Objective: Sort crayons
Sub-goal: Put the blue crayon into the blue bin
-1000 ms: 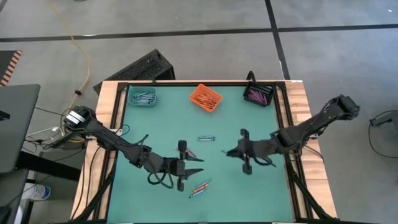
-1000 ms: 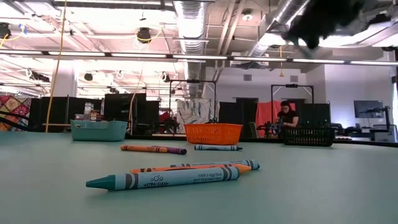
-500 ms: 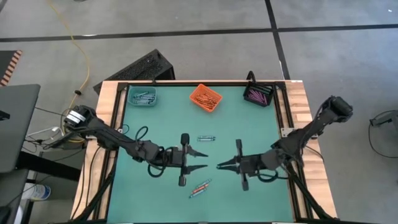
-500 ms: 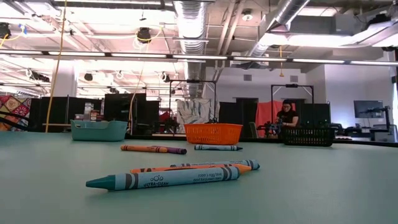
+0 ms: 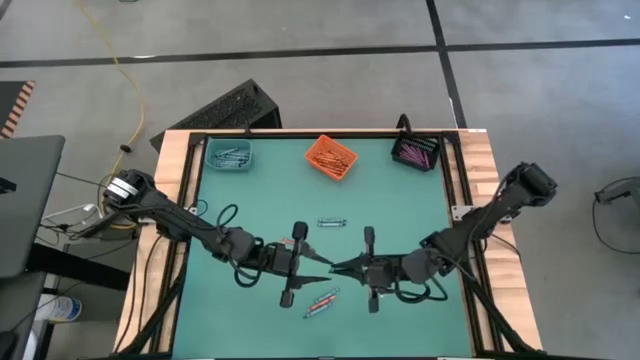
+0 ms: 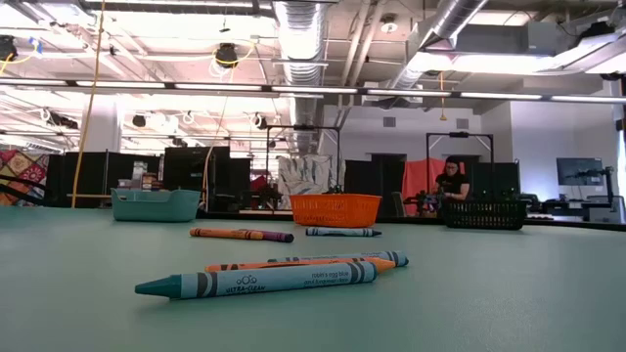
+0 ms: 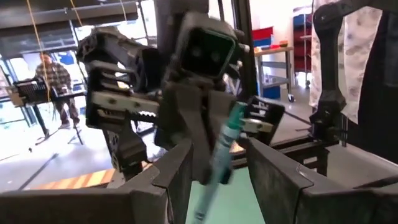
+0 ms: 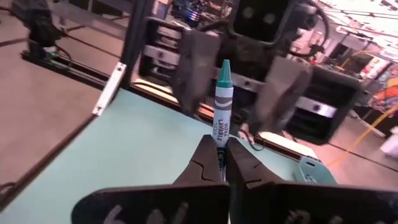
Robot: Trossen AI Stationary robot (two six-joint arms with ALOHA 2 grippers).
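Above the table's middle, my two grippers meet tip to tip. My right gripper (image 5: 338, 268) is shut on a teal crayon (image 8: 222, 102) whose point faces my left gripper (image 5: 321, 262). My left gripper (image 7: 219, 148) is open, with one finger on each side of the crayon's pointed half (image 7: 225, 144) and gaps showing on both sides. Loose crayons lie flat on the green mat: a pair (image 5: 332, 222) toward the far side and a few (image 5: 321, 302) toward the near side, the nearest of them teal (image 6: 256, 282). My right gripper pinches the teal crayon's blunt end (image 8: 219, 142) between its two fingers. The fingers come level from the table's right and lie along the crayon, which sticks straight out ahead of them. It is held about level and clear of the mat.
Three small bins stand along the far edge: teal (image 5: 230, 155), orange (image 5: 331, 157) and black (image 5: 414, 152), each with crayons inside. The mat has a black frame (image 5: 168, 200). Beyond the table, a person (image 6: 452, 186) stands far off in the room.
My right gripper has swung toward the table's left and near side, rolling as it went. It has carried the teal crayon up to my left gripper and between its fingers. My left gripper has tipped up to level and turned to face it, and its gap is unchanged.
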